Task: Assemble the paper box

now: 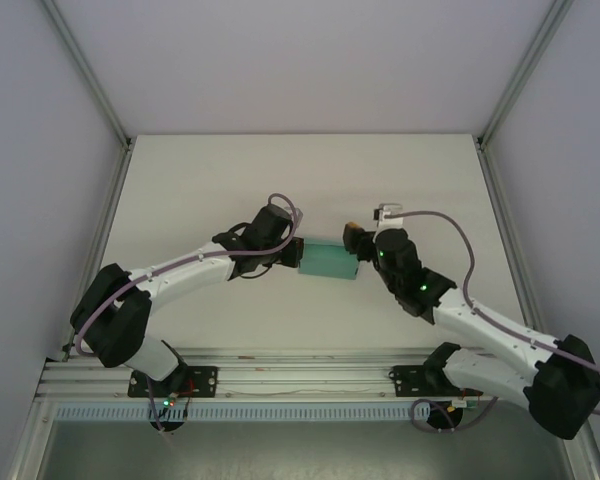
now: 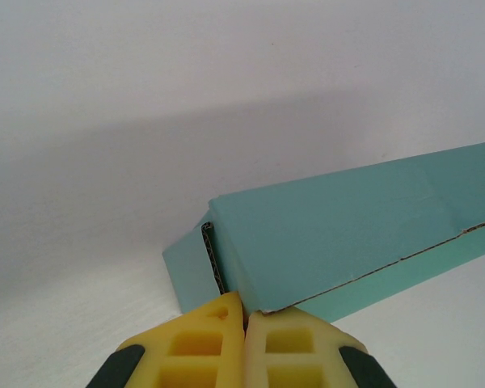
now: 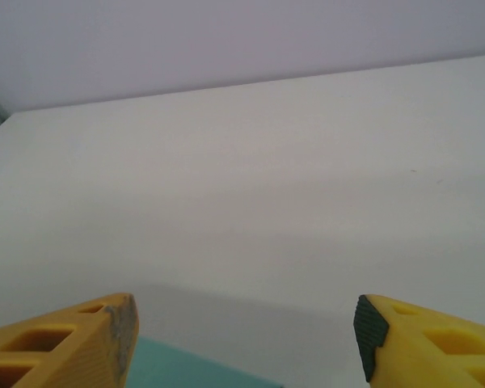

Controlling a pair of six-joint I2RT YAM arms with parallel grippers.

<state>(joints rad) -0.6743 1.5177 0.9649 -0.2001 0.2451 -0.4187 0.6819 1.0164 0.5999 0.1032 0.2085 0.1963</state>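
1. Above the table (image 1: 280, 180), between my left gripper (image 2: 244, 314) and right gripper (image 3: 244, 323), hangs the paper box (image 1: 329, 261).
2. Left is pressed together at its corner; right is spread.
3. Thin card looks light and bendy: hold edges softly.

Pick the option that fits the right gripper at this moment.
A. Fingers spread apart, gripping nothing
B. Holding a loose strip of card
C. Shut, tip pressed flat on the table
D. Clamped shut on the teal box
A: in the right wrist view, the right gripper has its two yellow fingers standing wide apart with nothing clamped between them; the paper box only peeks in low near one finger.
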